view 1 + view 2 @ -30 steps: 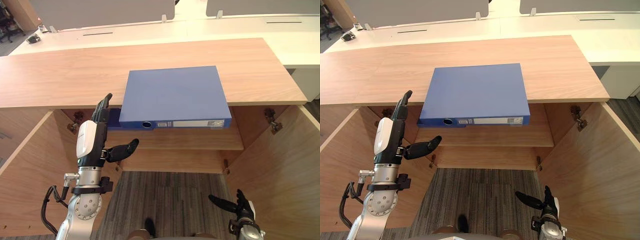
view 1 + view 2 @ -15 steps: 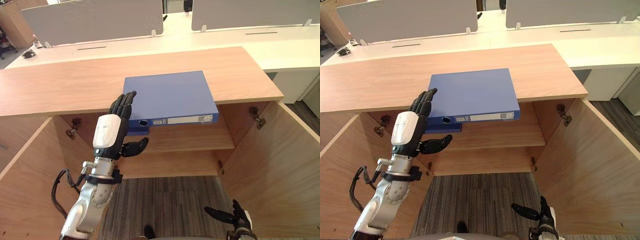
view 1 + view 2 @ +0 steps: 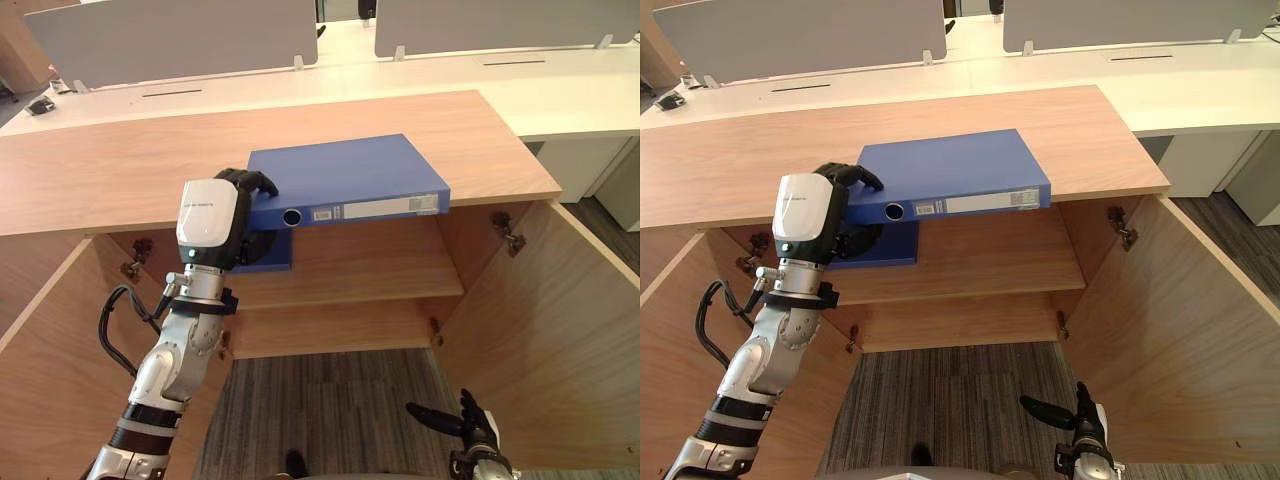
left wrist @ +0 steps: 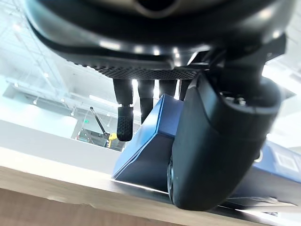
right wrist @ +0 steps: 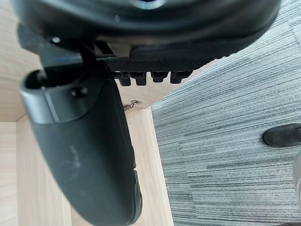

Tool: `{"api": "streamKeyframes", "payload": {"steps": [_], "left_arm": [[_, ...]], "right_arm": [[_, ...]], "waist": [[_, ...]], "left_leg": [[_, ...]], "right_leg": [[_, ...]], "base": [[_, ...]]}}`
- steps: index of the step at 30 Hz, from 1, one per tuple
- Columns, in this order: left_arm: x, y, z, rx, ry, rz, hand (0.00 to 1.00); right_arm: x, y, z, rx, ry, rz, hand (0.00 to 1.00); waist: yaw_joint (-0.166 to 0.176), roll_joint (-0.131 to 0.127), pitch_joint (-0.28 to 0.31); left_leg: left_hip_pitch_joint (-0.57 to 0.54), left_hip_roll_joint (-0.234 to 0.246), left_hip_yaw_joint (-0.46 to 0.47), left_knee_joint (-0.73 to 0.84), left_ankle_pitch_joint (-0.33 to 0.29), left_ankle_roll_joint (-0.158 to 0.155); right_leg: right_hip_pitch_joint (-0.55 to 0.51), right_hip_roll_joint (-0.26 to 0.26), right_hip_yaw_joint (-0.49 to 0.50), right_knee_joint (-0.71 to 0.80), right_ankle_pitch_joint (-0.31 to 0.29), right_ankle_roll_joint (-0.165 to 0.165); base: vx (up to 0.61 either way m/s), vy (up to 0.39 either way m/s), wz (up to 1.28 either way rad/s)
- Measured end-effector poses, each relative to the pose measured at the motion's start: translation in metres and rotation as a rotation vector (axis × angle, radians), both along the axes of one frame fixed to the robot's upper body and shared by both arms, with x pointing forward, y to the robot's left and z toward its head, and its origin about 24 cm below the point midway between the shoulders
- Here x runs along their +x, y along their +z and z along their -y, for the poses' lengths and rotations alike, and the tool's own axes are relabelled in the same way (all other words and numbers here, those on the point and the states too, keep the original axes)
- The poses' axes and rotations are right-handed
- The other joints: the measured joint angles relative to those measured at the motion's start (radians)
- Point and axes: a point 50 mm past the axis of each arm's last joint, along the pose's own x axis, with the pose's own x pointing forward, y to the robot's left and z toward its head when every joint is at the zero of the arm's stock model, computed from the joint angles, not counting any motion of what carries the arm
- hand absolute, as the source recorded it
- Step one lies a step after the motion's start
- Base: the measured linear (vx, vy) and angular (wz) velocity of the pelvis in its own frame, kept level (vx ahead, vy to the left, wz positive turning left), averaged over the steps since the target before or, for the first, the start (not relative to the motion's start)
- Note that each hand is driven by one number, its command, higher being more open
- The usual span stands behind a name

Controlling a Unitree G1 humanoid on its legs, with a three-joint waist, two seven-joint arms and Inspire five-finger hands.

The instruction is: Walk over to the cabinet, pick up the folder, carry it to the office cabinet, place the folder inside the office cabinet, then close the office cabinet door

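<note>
A blue folder (image 3: 350,175) lies on the wooden cabinet top (image 3: 120,170), its labelled spine jutting over the front edge. My left hand (image 3: 210,215) grips the folder's near left corner, fingers curled over the cover and thumb under it. In the left wrist view the fingers (image 4: 124,120) lie over the folder (image 4: 150,155). Low down at the right, over the carpet, my right hand (image 3: 465,420) hangs open with nothing in it.
Both cabinet doors stand open, the left door (image 3: 50,350) and the right door (image 3: 560,330). Another blue item (image 3: 268,252) rests on the inner shelf (image 3: 370,270) just under my left hand. White desks (image 3: 560,90) with grey dividers (image 3: 170,40) stand behind.
My left hand has moved from beside the folder to its near left corner and closed on it. The view has shifted. The right hand stays low.
</note>
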Motion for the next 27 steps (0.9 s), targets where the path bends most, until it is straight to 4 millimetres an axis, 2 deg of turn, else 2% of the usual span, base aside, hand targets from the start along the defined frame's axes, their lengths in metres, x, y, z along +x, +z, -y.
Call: {"api": "streamKeyframes", "payload": {"steps": [2,5,8,10,11,15,16,18,21,27], "left_arm": [[-0.007,-0.001,0.005,-0.05,-0.023,-0.003,0.0],[-0.029,0.001,0.022,-0.153,-0.126,0.0,0.0],[-0.048,0.003,0.039,-0.236,-0.236,-0.003,0.0],[-0.064,0.009,0.046,-0.347,-0.322,0.01,0.0],[-0.065,0.01,0.046,-0.358,-0.326,0.011,0.0],[-0.081,0.017,0.043,-0.588,-0.401,0.012,0.0],[-0.081,0.017,0.043,-0.599,-0.404,0.01,0.0],[-0.082,0.012,0.035,-0.789,-0.442,-0.042,0.0],[-0.084,0.007,0.021,-0.984,-0.467,-0.078,0.0],[-0.085,0.002,0.017,-1.272,-0.64,-0.14,0.0]], "right_arm": [[0.001,0.001,-0.001,0.014,-0.018,0.013,1.0],[0.011,0.012,-0.003,0.038,-0.05,0.106,1.0],[0.026,0.032,-0.007,0.059,-0.07,0.238,1.0],[0.047,0.059,-0.012,0.107,-0.1,0.416,1.0],[0.049,0.062,-0.013,0.112,-0.102,0.435,1.0],[0.072,0.111,-0.021,0.207,-0.14,0.735,1.0],[0.073,0.113,-0.021,0.211,-0.141,0.745,1.0],[0.08,0.139,-0.023,0.263,-0.138,0.898,1.0],[0.083,0.159,-0.023,0.313,-0.137,1.007,1.0],[0.096,0.187,-0.028,0.389,-0.074,1.147,1.0]], "waist": [[-0.001,-0.002,0.0],[-0.007,-0.002,0.0],[-0.009,-0.002,0.0],[-0.009,-0.002,0.0],[-0.009,-0.002,0.0],[-0.003,-0.002,0.0],[-0.003,-0.002,0.0],[0.0,-0.004,0.001],[0.004,-0.011,0.006],[0.014,-0.019,0.011]], "left_leg": [[-0.001,0.003,0.002,0.002,0.0,0.0],[-0.012,0.008,0.008,0.002,0.0,0.0],[-0.014,0.01,0.008,0.002,0.0,0.0],[-0.014,0.012,0.008,0.002,0.001,-0.001],[-0.014,0.012,0.008,0.002,0.001,-0.001],[-0.014,0.012,0.007,-0.002,0.001,-0.001],[-0.014,0.012,0.007,-0.002,0.001,-0.001],[-0.016,0.011,0.005,0.002,0.002,-0.001],[-0.019,0.011,0.003,0.003,0.002,-0.001],[-0.023,0.01,-0.006,0.003,0.002,-0.001]], "right_leg": [[-0.003,0.002,0.013,-0.007,0.008,0.0],[-0.02,0.006,0.025,-0.012,0.02,0.001],[-0.023,0.009,0.026,-0.011,0.026,0.002],[-0.024,0.011,0.027,-0.012,0.031,0.002],[-0.024,0.011,0.027,-0.012,0.031,0.002],[-0.025,0.011,0.027,-0.016,0.034,0.003],[-0.025,0.01,0.027,-0.016,0.034,0.003],[-0.025,0.01,0.025,-0.018,0.034,0.004],[-0.024,0.01,0.022,-0.02,0.036,0.004],[-0.021,0.009,0.013,-0.023,0.036,0.004]], "base": [[0.0,-0.005,-0.19],[-0.02,-0.006,-0.13],[-0.04,-0.006,-0.03],[-0.05,-0.004,-0.03],[-0.04,-0.003,-0.02],[-0.03,0.0,0.0],[0.0,0.0,0.0],[0.0,0.0,0.0],[0.01,-0.003,0.01],[0.02,-0.01,0.05]]}}
